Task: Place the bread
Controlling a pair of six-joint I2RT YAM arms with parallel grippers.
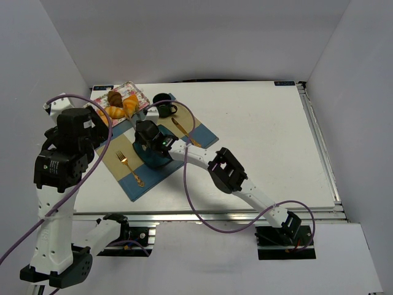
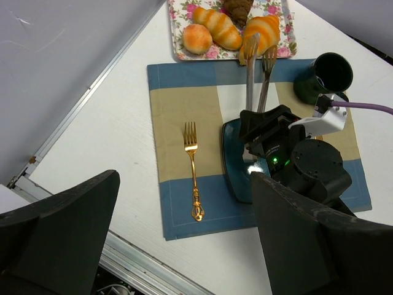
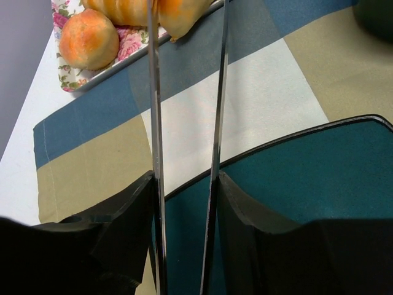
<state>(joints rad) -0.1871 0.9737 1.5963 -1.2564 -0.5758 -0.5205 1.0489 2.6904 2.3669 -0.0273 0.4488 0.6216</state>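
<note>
While the left pincer (image 2: 184, 184) hangs wide open over the counter (image 2: 110, 123), the bread (image 2: 265, 32) lies on the floral tray (image 2: 179, 18). The tips of the tongs (image 2: 250, 80) straddle it, and the right pincer (image 3: 184, 233) clamps those tongs above the teal plate (image 3: 319, 178).

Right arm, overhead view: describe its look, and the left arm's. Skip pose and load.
The right arm has slim white links joined by boxy black joint housings, with a purple cable looping along it. A small green light glows on its black wrist. The left arm matches: white links, bulky black housings, its own purple cable. Both sets of jaws are black.
</note>
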